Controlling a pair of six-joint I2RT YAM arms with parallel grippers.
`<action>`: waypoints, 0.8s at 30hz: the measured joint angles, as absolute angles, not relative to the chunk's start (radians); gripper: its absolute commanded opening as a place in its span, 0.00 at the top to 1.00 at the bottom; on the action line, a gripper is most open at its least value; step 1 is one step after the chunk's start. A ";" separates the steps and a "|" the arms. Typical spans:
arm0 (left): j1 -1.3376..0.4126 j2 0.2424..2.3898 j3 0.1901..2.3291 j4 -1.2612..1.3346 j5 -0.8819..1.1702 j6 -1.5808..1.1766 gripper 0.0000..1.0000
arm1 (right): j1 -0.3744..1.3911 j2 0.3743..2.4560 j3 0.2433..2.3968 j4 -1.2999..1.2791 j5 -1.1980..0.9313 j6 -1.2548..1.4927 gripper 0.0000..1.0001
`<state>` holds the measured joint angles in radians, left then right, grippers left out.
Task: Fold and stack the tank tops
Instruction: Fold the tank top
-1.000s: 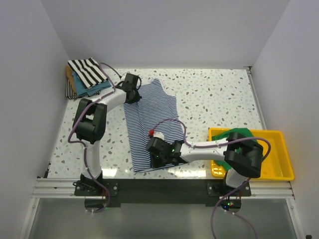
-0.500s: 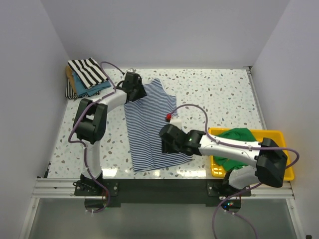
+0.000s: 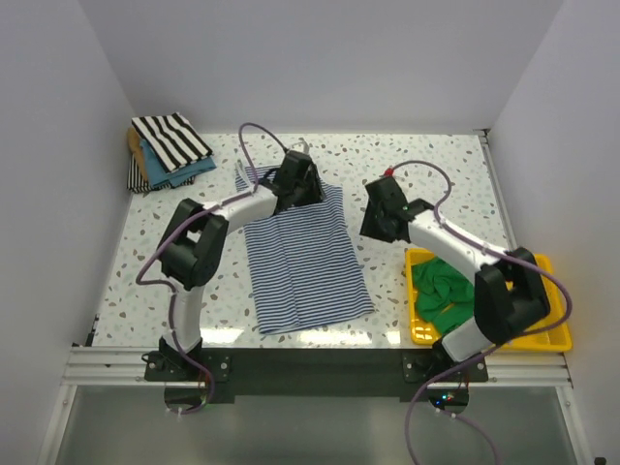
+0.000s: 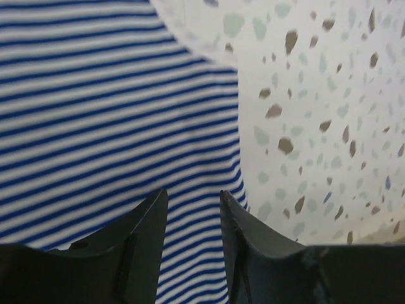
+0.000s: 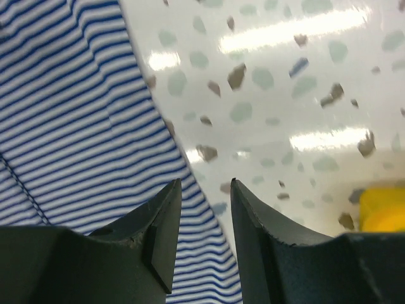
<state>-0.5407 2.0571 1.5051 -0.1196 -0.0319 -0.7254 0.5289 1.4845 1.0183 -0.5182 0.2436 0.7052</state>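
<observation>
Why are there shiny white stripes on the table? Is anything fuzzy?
Right wrist view: glare streaks the table; left wrist view: the left end effector looks dark, slightly fuzzy, over the blue-striped tank top; top view: pale glare near the table's front edge.

My left gripper [image 3: 294, 182] covers part of the thin blue-and-white striped cloth tank top [image 3: 305, 266]; both wrist views crop it.
</observation>
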 measured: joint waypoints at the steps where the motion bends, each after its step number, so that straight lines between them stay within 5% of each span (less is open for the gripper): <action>1: -0.561 2.044 1.467 -0.118 -0.036 -0.730 0.58 | 0.498 1.538 1.063 -0.505 0.220 0.691 0.61; 18: -0.891 1.592 0.947 -0.150 -0.156 -0.759 0.64 | 0.391 2.206 1.716 -0.443 0.058 0.604 0.66; 24: -0.899 1.578 0.857 -0.220 -0.189 -0.776 0.64 | 0.390 2.267 1.773 -0.436 0.062 0.596 0.87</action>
<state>-0.8993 1.5776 0.8566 -0.2195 -0.1894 -0.7757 0.3904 2.2673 1.7729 -0.4362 0.0624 0.5964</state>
